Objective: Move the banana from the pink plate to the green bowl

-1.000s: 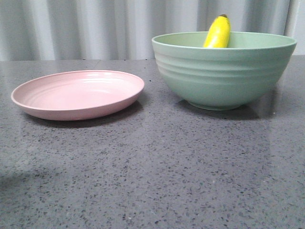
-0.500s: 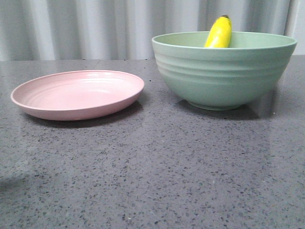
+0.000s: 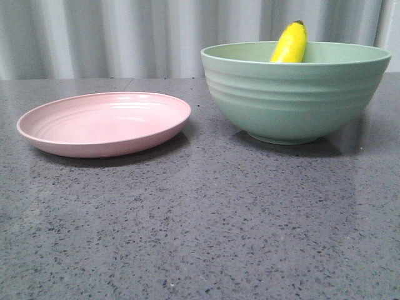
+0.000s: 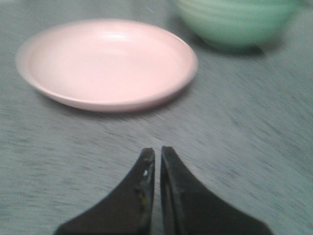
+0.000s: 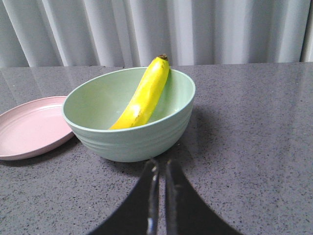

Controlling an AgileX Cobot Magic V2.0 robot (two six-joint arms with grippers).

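- The glossy curved yellow banana (image 5: 143, 95) leans inside the deep ridged mint-green bowl (image 3: 294, 94), dark tip above the rim; transfer looks done
- The shallow pale pink plate (image 3: 103, 122) lies bare beside the bowl
- Left gripper (image 4: 157, 155) and right gripper (image 5: 160, 166): fingers pressed together, holding nothing, apart from the bowl

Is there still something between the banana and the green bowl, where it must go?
No. The banana already lies inside the green bowl, leaning on its far wall with its dark tip above the rim. The pink plate is bare. Nothing visible stands in the way.

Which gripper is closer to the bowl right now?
Right. The right gripper sits just short of the bowl; the left gripper is by the plate, bowl beyond.
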